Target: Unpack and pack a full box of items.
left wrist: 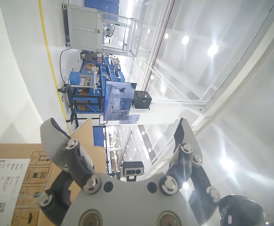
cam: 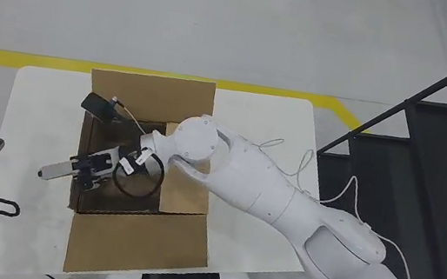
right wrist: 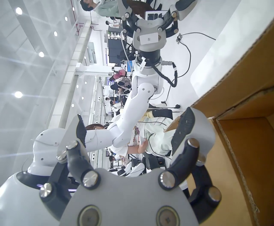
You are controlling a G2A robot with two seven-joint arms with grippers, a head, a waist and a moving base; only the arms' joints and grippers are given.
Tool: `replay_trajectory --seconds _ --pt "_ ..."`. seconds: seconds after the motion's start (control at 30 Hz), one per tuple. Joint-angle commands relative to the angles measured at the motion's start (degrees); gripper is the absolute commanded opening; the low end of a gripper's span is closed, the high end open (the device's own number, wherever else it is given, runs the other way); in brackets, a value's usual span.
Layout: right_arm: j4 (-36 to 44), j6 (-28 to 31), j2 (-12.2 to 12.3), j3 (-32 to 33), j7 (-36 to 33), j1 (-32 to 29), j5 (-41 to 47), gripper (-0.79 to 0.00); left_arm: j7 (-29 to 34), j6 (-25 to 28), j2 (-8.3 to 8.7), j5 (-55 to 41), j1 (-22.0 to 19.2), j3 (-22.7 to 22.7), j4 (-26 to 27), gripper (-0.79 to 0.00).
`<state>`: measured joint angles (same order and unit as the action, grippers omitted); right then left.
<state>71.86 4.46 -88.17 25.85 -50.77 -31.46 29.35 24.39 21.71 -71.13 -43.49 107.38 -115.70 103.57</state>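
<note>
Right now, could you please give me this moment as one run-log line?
right gripper: open, empty, over cardboard box rim | left gripper: open, empty, beside white table | flaps: open

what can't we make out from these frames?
- Box contents: top view, the right arm covers most of the inside. Its black wrist camera and a cable loop show beside it.
- Box floor: right wrist view, cut off by the picture edge beyond the open right gripper.
- Label on the box side: left wrist view, print too small, cut by the edge near the left gripper.
</note>
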Motion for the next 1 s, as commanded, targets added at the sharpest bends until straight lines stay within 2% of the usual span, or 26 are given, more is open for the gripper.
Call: replay_trajectory --seconds 0.0,0.3,0.6,0.8,0.97 --pt "-1.62 -0.53 -1.48 -1.15 0.33 1.53 0.43 0.0 0.6 -0.25 -0.06 -1.25 0.48 -0.68 0.35 0.0" --pt "-10.69 -3.58 -9.44 -6.83 2.34 7.26 0.65 0.0 5.1 -3.2 -0.21 -5.61 3.55 -4.76 2.92 0.0" --pt "-20.43 -8.94 -16.85 -10.52 5.19 10.79 -2.14 0.0 14.8 -10.16 0.0 -7.14 7.83 -8.6 6.37 0.0" --pt "-25.94 -14.24 -20.55 -12.75 5.32 11.86 -6.05 0.0 17.99 -14.67 0.37 -8.37 7.2 -11.35 6.25 0.0" --pt "-29.39 -16.39 -22.74 -13.56 4.21 12.49 -8.97 0.0 20.88 -19.38 0.92 -6.5 6.35 -12.76 5.42 0.0"
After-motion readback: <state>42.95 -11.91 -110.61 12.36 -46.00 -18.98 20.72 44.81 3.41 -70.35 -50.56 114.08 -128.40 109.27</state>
